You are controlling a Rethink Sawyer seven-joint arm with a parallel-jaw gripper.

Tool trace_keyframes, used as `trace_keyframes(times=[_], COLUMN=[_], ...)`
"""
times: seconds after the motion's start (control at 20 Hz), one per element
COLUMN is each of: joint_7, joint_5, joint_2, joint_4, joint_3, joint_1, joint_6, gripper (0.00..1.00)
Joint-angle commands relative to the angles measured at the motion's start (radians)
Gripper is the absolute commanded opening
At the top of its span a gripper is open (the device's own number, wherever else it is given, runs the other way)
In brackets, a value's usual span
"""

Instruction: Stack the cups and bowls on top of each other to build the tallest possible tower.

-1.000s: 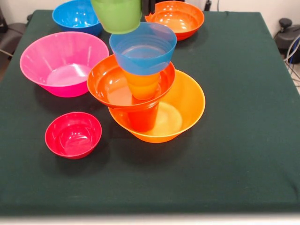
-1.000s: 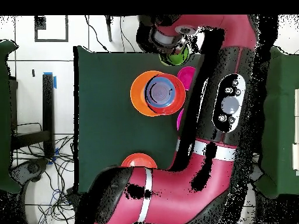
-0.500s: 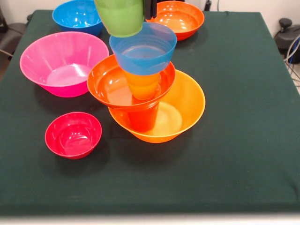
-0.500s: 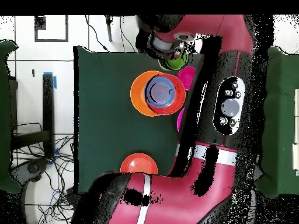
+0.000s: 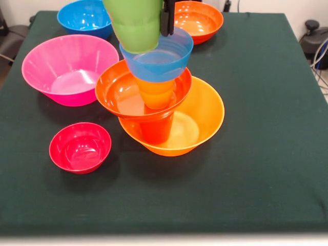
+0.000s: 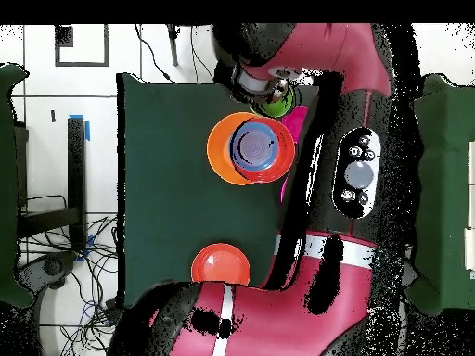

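Note:
The tower stands mid-table: a wide orange bowl [image 5: 202,115] at the base, a red-orange cup [image 5: 155,130] in it, a red-orange bowl [image 5: 120,92], an orange cup [image 5: 155,93], and a blue bowl [image 5: 164,59] on top. From above the tower [image 6: 250,148] shows as nested rings. My gripper [image 5: 162,21] is shut on a light green cup [image 5: 134,25], a black finger [image 5: 167,18] pressing its right wall. The cup hangs upright in front of the blue bowl and a little to the left, its top cut off by the picture's edge. The green cup [image 6: 276,100] peeks out under the gripper [image 6: 264,85] in the overhead view.
A wide pink bowl [image 5: 69,69] sits left of the tower and a small crimson bowl [image 5: 80,147] in front of it. At the back stand a second blue bowl [image 5: 82,15] and an orange bowl [image 5: 200,20]. The arm covers much of the overhead view.
The gripper has carried the green cup down and a little to the right, so its bottom now hides part of the top blue bowl's rim. The tower and loose bowls have not moved.

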Motion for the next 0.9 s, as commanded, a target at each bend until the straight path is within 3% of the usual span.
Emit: trace_keyframes(times=[0.05,0.9], joint_7=[0.103,0.112], joint_5=[0.014,0.029], joint_2=[-0.035,-0.041], joint_4=[0.188,0.245], joint_3=[0.022,-0.006], joint_1=[0.035,0.06], joint_6=[-0.04,-0.114], gripper=[0.0,0.0])
